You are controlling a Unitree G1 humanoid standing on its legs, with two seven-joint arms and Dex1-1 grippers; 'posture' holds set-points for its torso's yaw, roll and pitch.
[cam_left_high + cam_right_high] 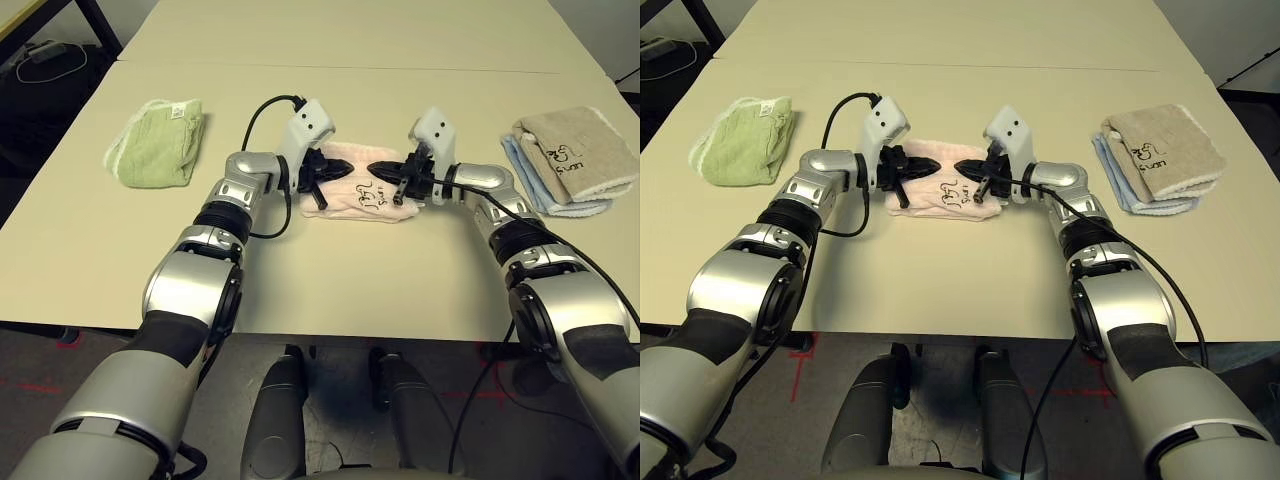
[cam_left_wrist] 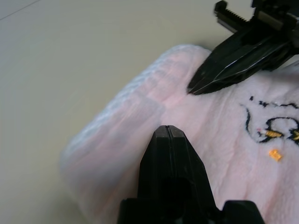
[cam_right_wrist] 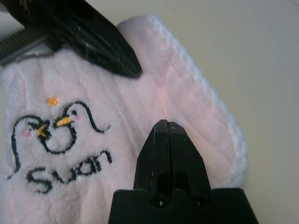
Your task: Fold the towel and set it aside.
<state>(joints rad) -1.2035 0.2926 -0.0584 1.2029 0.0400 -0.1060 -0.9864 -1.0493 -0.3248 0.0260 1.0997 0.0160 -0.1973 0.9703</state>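
Both grippers, left gripper (image 1: 340, 172) and right gripper (image 1: 383, 171), hovered closed over folded towel (image 1: 350, 203) (embroidery up), tips facing inward.

Lab, bare tables (image 1: 400, 40), red floor tape (image 1: 800, 350)

Even, soft indoor light; head views crisp, wrist views soft up close

The table (image 1: 350, 40) is lit evenly, bright without glare, with only small soft shadows under the arms at frame centre. Both head views stay sharp to the edges, darker at the lower floor area. In the wrist views the black fingers (image 2: 170, 168) at the bottom edge blur slightly, and the towel (image 3: 154, 93) looks mildly washed out.
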